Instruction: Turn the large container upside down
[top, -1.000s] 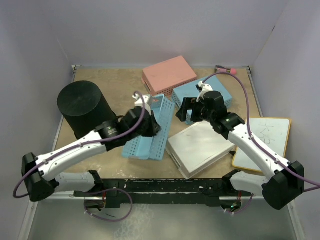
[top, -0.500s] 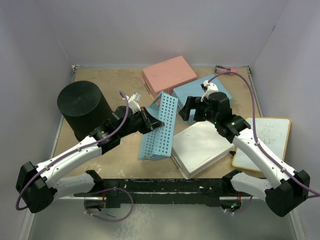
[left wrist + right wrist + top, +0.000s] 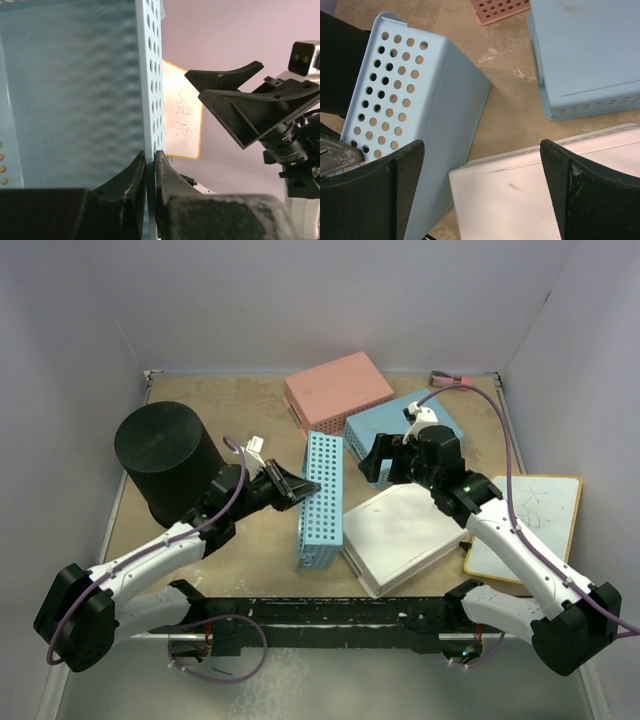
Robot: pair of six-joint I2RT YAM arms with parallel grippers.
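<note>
**Operator:** Report jaw status, left side.

**Technician:** Left gripper (image 3: 150, 161): jaws clenched on the perforated wall of the light blue basket (image 3: 322, 502), one finger on each face of the wall, near its edge. The basket stands on one long side at mid-table.

**Operator:** Right side?

**Technician:** Right gripper (image 3: 481, 145): jaws released, spread wide, holding nothing. It hangs above the table (image 3: 250, 410), with the light blue basket to one side and the second blue basket (image 3: 410, 420) to the other. That one lies flat face down.

**Operator:** Location of the large container?

**Technician:** Large container (image 3: 165, 455): standing at the left rear of the table, well apart from both sets of jaws. Its upper face shows as a flat black disc. The left arm runs along its right flank; contact cannot be determined.

**Operator:** Surrounding items?

**Technician:** Pink basket (image 3: 338, 390): rear centre. White bin (image 3: 400, 535): just beside the foot of the held basket. Whiteboard (image 3: 525, 525): right edge.
</note>
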